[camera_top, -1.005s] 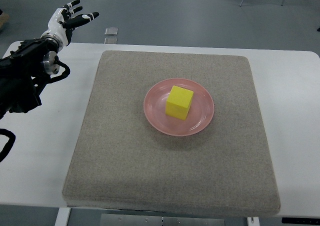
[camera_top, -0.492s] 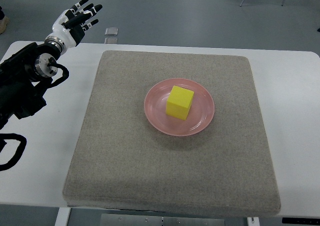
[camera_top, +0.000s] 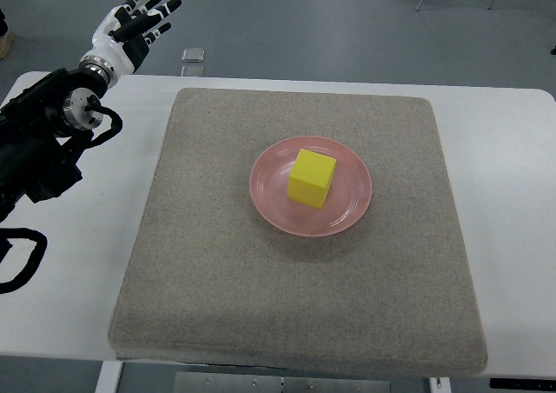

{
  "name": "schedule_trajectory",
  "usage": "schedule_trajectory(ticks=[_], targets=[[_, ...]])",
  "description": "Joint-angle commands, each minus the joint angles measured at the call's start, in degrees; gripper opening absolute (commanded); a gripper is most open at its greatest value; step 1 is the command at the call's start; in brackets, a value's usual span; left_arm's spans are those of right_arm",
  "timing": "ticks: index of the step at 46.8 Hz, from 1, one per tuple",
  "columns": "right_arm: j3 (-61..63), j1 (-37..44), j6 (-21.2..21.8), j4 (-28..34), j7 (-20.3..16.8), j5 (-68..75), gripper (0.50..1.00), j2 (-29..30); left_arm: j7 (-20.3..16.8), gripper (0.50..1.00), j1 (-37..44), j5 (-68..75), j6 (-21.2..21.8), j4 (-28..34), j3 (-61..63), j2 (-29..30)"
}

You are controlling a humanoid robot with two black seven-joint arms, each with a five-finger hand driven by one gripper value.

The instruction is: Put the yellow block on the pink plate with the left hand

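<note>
A yellow block (camera_top: 312, 177) sits on the pink plate (camera_top: 270, 201) in the middle of a grey mat (camera_top: 208, 271). My left hand (camera_top: 135, 23) is at the far upper left, past the table's back edge, well away from the plate. Its fingers (camera_top: 160, 9) are spread and hold nothing. Its black arm (camera_top: 39, 141) comes in from the left edge. The right arm is out of view.
The mat lies on a white table (camera_top: 87, 263). A small clear object (camera_top: 193, 55) lies on the floor just beyond the table's back edge. A black cable loop (camera_top: 22, 263) shows at the left edge.
My left hand has turned and shifted slightly up and right over the back left corner, staying open. The block and plate have not moved.
</note>
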Motion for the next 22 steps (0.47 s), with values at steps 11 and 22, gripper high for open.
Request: schedule_trajectory(ticks=[11, 22], targets=[[0.00, 0.01, 0.03, 0.00, 0.00, 0.00, 0.924, 0.00, -0.08, 0.994, 0.33, -0.17, 0.79, 0.08, -0.34, -0.32], [0.00, 0.80, 0.03, 0.00, 0.00, -0.09, 0.924, 0.00, -0.08, 0.994, 0.33, -0.17, 0.79, 0.17, -0.34, -0.41]])
